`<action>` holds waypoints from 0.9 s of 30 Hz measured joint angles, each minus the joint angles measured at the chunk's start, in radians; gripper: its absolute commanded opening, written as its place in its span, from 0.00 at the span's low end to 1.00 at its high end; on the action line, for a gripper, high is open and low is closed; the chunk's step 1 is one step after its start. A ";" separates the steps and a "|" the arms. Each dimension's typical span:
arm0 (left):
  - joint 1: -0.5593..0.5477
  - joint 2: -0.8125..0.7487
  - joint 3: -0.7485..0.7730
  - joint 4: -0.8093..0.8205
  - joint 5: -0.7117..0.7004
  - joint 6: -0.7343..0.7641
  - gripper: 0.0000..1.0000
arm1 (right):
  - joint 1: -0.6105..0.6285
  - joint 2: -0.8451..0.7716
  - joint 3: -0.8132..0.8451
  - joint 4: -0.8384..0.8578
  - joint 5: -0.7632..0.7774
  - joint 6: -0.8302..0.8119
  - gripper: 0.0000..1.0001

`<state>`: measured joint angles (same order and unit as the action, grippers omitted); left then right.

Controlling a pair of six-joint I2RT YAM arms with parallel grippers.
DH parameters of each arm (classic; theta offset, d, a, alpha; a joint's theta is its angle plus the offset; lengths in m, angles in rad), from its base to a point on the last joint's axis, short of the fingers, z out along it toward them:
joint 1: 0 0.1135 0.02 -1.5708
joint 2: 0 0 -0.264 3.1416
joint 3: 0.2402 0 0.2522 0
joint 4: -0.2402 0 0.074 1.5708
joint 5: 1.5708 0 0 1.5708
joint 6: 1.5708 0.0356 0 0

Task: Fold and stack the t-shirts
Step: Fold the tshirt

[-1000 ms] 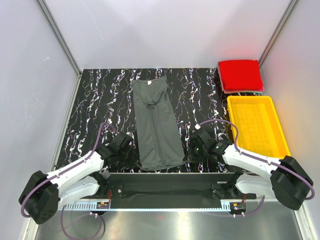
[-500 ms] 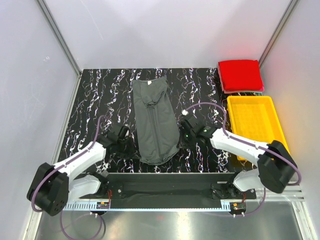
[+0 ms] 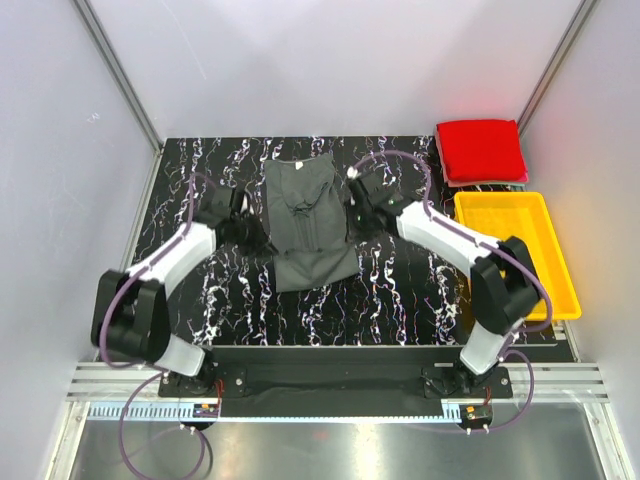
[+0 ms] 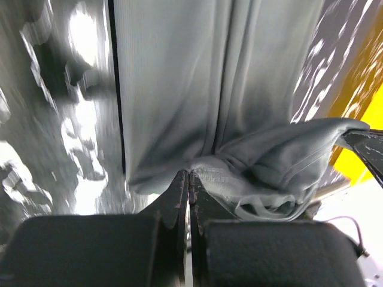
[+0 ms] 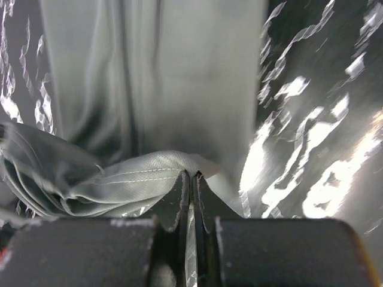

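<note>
The left tool [image 4: 189,175] pinches the bunched hem of the grey t-shirt [image 4: 197,78] over the marbled table [image 4: 66,125].

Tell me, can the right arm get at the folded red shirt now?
Probably not yet: the right fingers are shut on the hem of the grey shirt, which would drag along. Otherwise the red shirt lies uncovered, nothing between.
</note>
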<state>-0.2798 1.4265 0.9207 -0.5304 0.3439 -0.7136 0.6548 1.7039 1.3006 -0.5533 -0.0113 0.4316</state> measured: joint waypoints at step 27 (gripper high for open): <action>0.173 0.621 0.609 -0.053 0.027 0.085 0.01 | -0.207 0.628 0.796 -0.141 -0.149 -0.246 0.01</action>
<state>-0.1070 2.0476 1.5295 -0.5831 0.3714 -0.6289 0.4480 2.3322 2.0964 -0.6945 -0.1604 0.1852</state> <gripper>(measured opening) 0.009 0.056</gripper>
